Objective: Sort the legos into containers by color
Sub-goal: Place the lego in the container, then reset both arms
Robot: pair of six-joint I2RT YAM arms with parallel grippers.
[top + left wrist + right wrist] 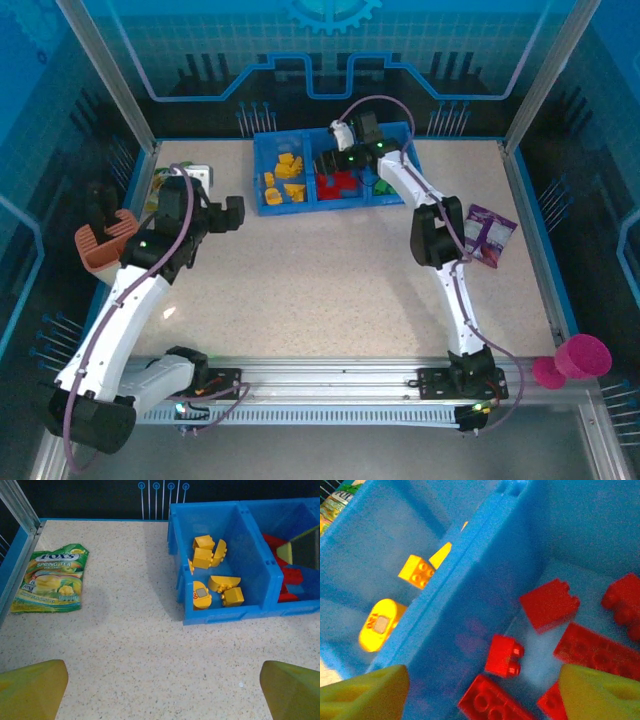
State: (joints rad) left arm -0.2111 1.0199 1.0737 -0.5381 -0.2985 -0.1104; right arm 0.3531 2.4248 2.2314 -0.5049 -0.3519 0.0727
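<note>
Hovering over the middle compartment of the blue tray [262, 142], the right fingers [365, 692] are spread apart with nothing between them. The red legos [550, 602] are seen lying loose directly beneath, so the pose is judged to serve a drop into the matching colour. In the left compartment the yellow legos [202, 558] are gathered, in the right one the green legos [383, 187]. The left fingers [30, 690] are held wide open and empty above the counter [125, 645], near the tray, presumably parked clear of the other arm.
</note>
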